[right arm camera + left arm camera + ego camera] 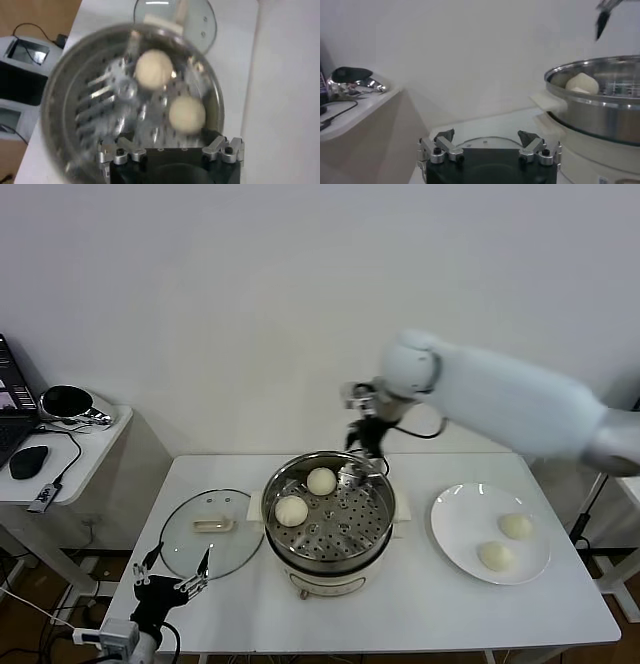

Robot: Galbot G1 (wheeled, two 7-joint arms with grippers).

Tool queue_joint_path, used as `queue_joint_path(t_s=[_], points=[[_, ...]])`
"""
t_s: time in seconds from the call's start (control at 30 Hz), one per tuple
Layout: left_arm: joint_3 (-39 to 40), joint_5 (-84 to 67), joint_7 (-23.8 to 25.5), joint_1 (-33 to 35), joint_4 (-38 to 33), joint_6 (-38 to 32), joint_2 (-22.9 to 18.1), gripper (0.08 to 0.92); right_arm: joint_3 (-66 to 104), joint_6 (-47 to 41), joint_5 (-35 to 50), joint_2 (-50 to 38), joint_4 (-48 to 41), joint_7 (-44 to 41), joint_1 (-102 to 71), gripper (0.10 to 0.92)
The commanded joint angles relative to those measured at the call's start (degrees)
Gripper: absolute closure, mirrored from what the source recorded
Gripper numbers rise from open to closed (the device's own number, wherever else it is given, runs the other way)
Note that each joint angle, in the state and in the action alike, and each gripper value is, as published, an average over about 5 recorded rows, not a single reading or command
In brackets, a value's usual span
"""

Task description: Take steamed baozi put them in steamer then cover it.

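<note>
The steel steamer (352, 530) stands mid-table with two steamed baozi inside, one at the back (321, 480) and one at the left (291, 510). My right gripper (366, 440) hovers open and empty just above the steamer's back rim. From its wrist I look down on both baozi (154, 69) (186, 114) on the perforated floor, with the right gripper (167, 142) above them. Two more baozi (516, 525) (495, 556) lie on the white plate (465, 514). The glass cover (210, 534) lies flat left of the steamer. My left gripper (170, 576) waits open near the table's front left corner, facing the cover (485, 142).
A low side table (60, 454) at the far left holds a mouse, cables and a shiny pot. The steamer's wall (600, 107) and side handle (549, 101) rise to one side of the left gripper (486, 136). The white wall stands close behind the table.
</note>
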Motion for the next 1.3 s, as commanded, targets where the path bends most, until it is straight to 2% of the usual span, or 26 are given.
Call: queue_joint_path(t_s=[0.03, 0.27, 0.47, 0.83, 1.3], points=[[0.85, 0.43, -0.05, 1.0, -0.43, 0.12, -0.48, 0.177, 6.84, 7.35, -12.38, -22.66, 8.02, -3.14, -9.72, 0.203], [1.52, 1.29, -0.19, 2.07, -0.8, 0.13, -1.69, 0.177, 21.0, 12.5, -20.8, -24.28, 4.59, -3.64, -29.24, 0.203], [1.31, 1.97, -0.32, 2.88, -0.88, 0.12, -2.01, 0.177, 28.79, 14.18, -25.0, -22.43, 0.82, -3.13, -38.8, 0.203], [1.09, 2.88, -0.22, 2.91, 0.14, 0.22, -2.28, 0.177, 31.73, 18.3, -29.17, -17.45, -6.65, -2.02, -43.04, 0.203], [1.0, 3.04, -0.04, 2.34, 1.56, 0.28, -2.18, 0.177, 32.53, 18.38, -30.57, -14.13, -10.94, -0.13, -44.45, 0.203]])
